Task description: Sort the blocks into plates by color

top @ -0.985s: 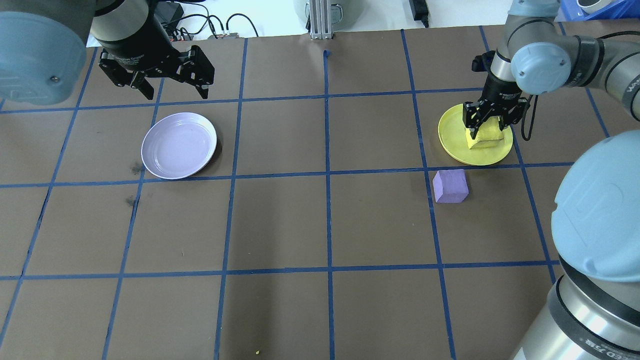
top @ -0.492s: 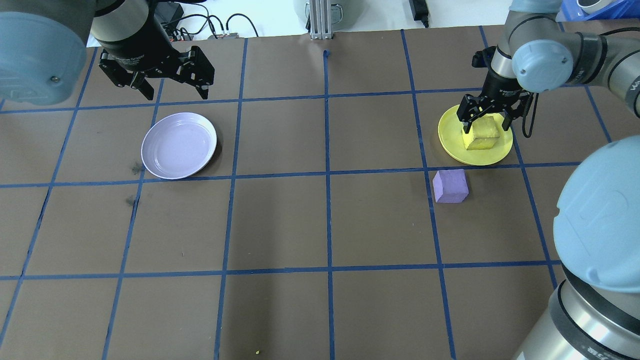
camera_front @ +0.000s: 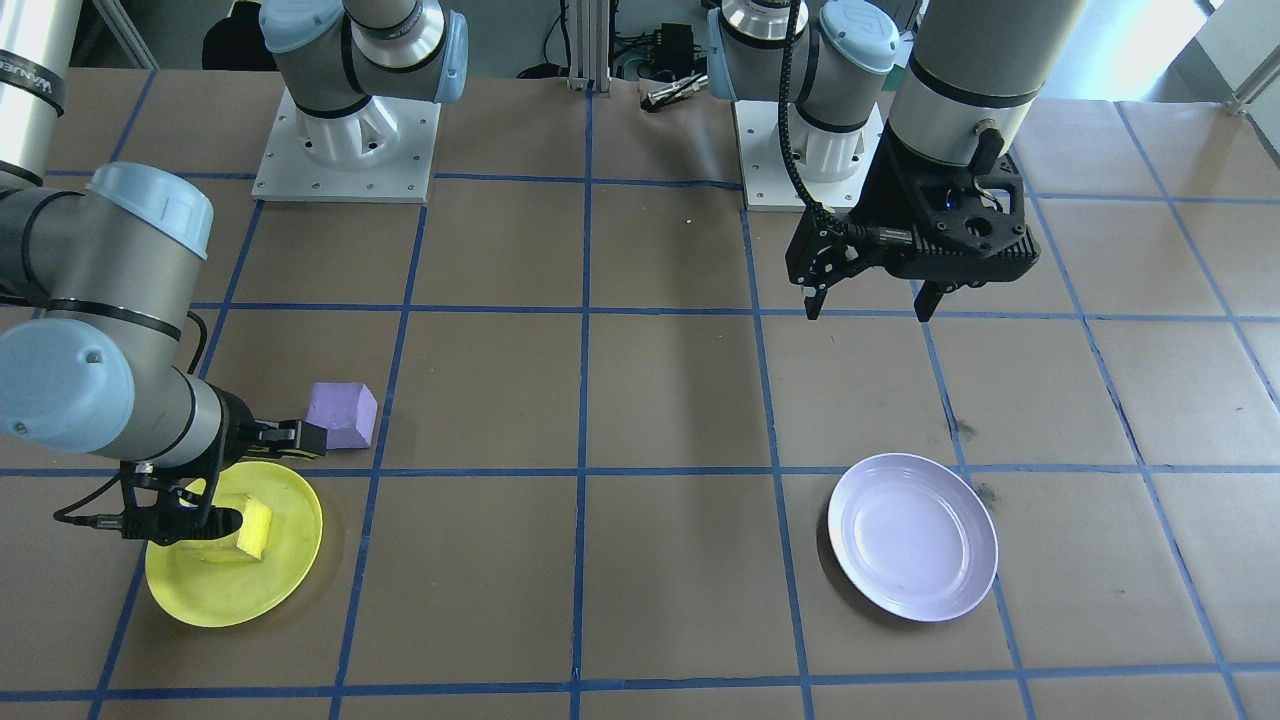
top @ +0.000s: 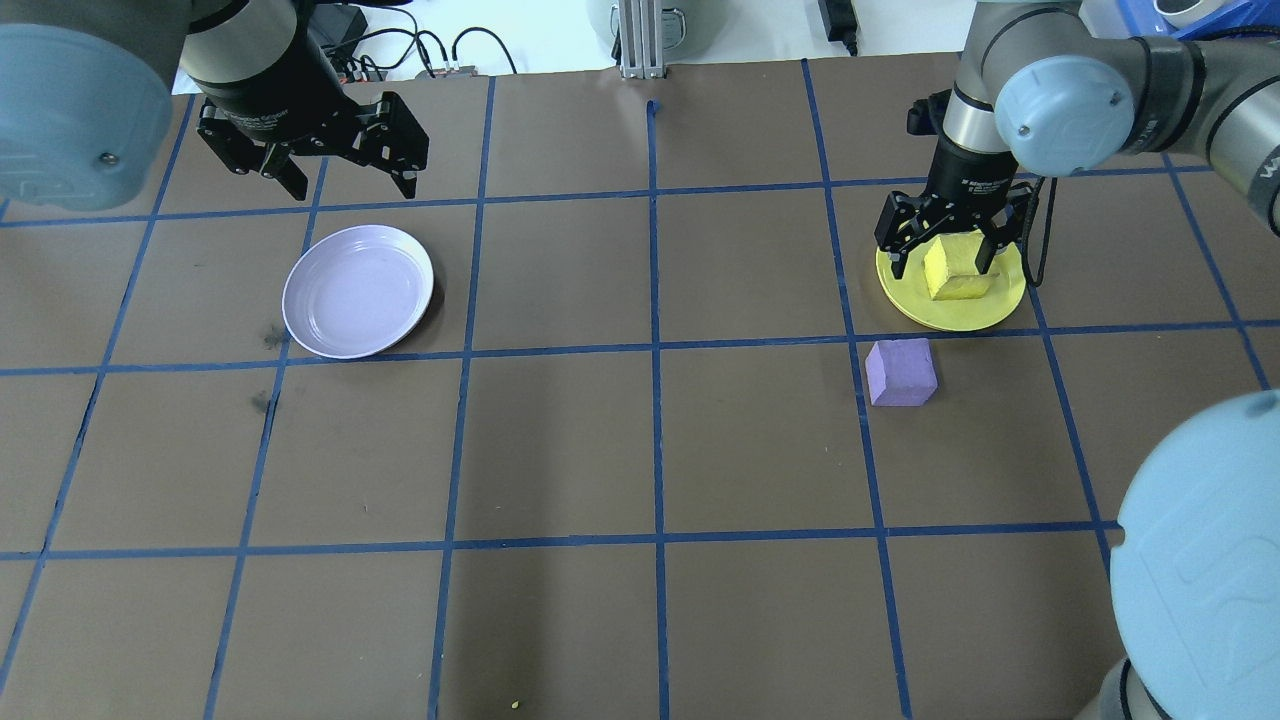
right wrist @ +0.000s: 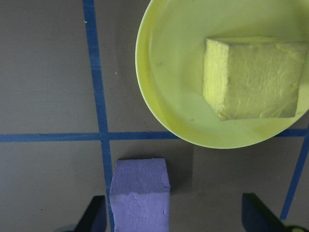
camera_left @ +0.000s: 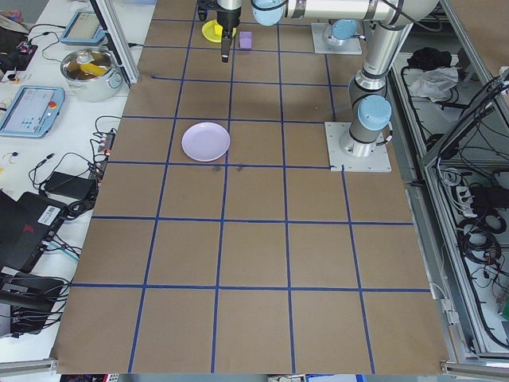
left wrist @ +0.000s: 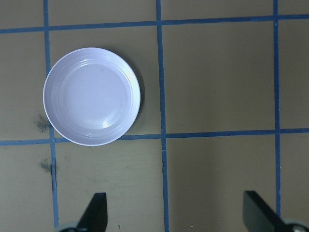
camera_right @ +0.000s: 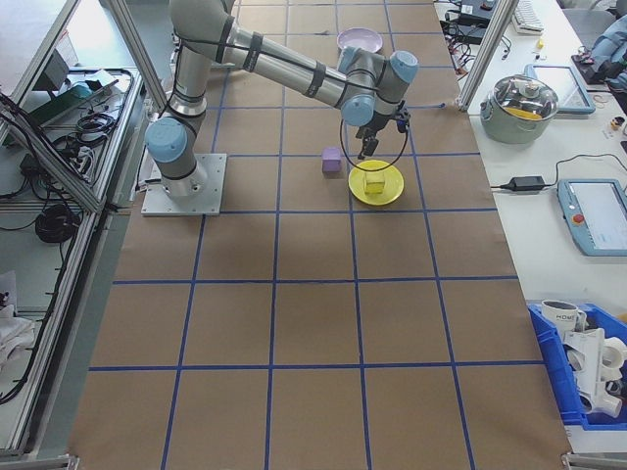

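Observation:
The yellow block (top: 957, 270) lies on the yellow plate (top: 962, 313), free of any grip. My right gripper (top: 940, 262) hangs open just above them, its fingers (right wrist: 97, 213) wide apart. The purple block (top: 900, 372) rests on the brown paper just in front of that plate, and in the right wrist view the purple block (right wrist: 140, 195) sits below the yellow plate's rim (right wrist: 161, 104). Far to the left, the lavender plate (top: 358, 290) holds nothing. My left gripper (top: 353, 186) hovers open beyond it, well above the table.
Blue tape lines (top: 655, 345) divide the brown paper into squares. Cables and a metal post (top: 640, 45) line the far edge. Both arm bases (camera_front: 345, 150) are bolted near the robot's side. Dark smudges (top: 265, 400) mark the paper near the lavender plate.
My right gripper rose above the yellow block and shifted left; the block stays on the yellow plate. The left arm has not moved.

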{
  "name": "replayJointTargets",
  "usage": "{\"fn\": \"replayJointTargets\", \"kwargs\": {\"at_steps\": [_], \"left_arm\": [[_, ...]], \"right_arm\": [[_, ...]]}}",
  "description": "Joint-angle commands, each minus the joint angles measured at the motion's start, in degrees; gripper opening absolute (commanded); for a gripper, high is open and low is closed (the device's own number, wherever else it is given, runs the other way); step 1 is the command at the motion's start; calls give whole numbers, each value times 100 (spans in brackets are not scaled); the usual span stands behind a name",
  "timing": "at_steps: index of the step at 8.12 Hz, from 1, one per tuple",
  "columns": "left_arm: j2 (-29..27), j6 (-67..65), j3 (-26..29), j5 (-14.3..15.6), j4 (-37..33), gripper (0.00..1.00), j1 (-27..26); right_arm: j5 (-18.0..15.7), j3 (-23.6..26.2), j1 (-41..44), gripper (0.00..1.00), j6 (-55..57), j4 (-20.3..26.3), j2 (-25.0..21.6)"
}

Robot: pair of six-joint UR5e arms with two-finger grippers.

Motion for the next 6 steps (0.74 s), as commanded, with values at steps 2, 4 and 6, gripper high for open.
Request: {"fn": "replayJointTargets", "kwargs": {"at_steps": [2, 4, 6], "left_arm": [[-4, 0, -2, 0, 0, 100, 0], [-4, 0, -2, 0, 9, 100, 0], [-4, 0, -2, 0, 9, 100, 0]], "right_arm": [[-5, 1055, 143, 100, 17, -167, -184], [3, 1329, 143, 100, -27, -344, -140], [12, 1426, 143, 86, -27, -379, -79]]}}
